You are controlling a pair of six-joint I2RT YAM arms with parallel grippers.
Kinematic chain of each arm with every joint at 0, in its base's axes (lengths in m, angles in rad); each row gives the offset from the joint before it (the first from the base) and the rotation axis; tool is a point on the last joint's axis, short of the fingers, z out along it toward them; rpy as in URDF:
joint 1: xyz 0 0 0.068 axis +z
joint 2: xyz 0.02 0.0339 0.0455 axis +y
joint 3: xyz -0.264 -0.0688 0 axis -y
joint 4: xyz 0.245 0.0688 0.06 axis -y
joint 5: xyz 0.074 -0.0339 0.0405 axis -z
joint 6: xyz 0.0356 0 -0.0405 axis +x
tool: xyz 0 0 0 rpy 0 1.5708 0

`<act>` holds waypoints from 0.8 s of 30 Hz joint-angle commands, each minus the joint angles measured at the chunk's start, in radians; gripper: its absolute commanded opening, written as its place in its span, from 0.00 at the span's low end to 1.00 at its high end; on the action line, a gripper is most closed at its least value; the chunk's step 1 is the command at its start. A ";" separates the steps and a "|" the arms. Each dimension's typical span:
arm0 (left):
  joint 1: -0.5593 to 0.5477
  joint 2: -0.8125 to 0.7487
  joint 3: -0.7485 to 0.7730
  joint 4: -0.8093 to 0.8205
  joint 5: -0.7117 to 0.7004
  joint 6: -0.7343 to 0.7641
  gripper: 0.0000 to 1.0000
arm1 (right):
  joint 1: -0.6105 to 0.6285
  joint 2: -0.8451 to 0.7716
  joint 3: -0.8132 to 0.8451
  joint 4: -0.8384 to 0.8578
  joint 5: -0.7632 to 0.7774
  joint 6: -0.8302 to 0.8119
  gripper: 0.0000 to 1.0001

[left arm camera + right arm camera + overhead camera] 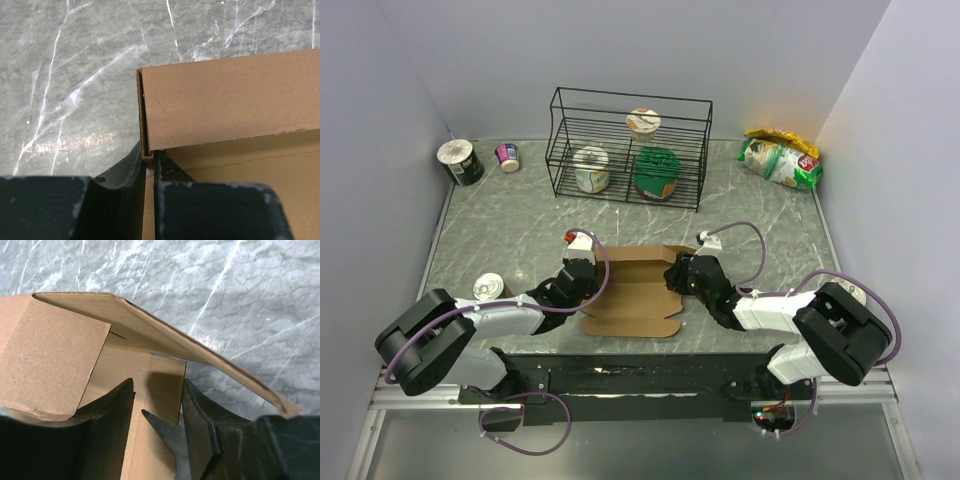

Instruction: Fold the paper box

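The paper box point(632, 295) is a brown cardboard mailer lying partly folded at the table's near middle, its back wall raised. My left gripper point(582, 268) is at its left end. In the left wrist view that gripper point(149, 161) is shut on the box's point(225, 100) thin upright left side wall, at the corner. My right gripper point(682, 272) is at the right end. In the right wrist view its jaws point(159, 390) stand apart around a small side flap point(167, 385) of the box point(50, 350). A long flap point(200, 357) arches over the fingers.
A black wire rack point(557, 150) with several cups stands at the back. A green snack bag point(780, 158) lies back right. A tin point(461, 162) and a small cup point(508, 156) are back left. A white cup point(488, 288) sits by my left arm.
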 commanded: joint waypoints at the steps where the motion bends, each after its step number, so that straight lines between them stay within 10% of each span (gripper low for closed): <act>1: -0.003 0.007 0.016 0.004 0.049 0.002 0.09 | 0.017 -0.001 0.043 0.047 0.075 -0.039 0.47; 11: -0.003 0.034 0.035 0.001 0.075 0.003 0.08 | 0.084 0.048 0.119 -0.002 0.113 -0.033 0.26; 24: -0.004 0.043 0.036 0.015 0.103 0.002 0.07 | 0.161 0.177 0.236 -0.105 0.182 -0.012 0.23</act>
